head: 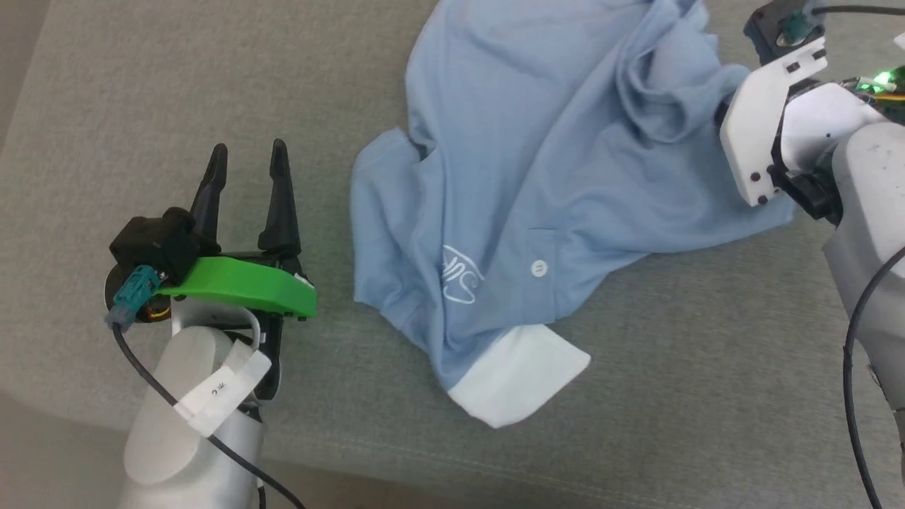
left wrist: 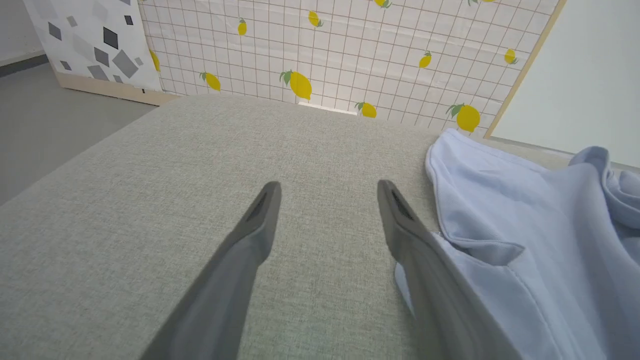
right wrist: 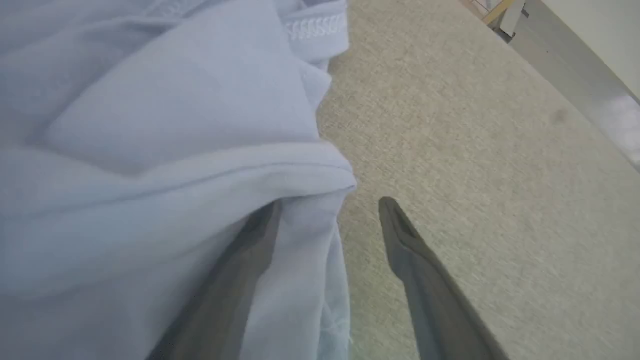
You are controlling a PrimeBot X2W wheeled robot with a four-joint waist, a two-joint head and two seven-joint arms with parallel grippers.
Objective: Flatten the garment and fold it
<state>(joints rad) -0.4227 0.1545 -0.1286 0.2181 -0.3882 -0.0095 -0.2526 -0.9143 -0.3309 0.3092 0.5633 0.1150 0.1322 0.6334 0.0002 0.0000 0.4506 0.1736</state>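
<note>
Here the garment (head: 537, 141) lies crumpled on the grey upholstered surface (head: 141, 85). It is chest side up, with its white collar (head: 520, 375) nearest the robot. The white button (head: 539, 268) and cursive logo (head: 461, 276) sit just beyond the collar. The far part is bunched into deep folds (mostly toward the robot's right).

The left gripper (head: 249, 146) sits near the shirt's left edge, its fingers spread apart with bare upholstery between them. The right gripper (right wrist: 331, 202) is at the shirt's right side, its fingers also apart. One fingertip is tucked out of sight under a fold of blue fabric, while the other stands over bare upholstery. Nothing is clamped between them.
</note>
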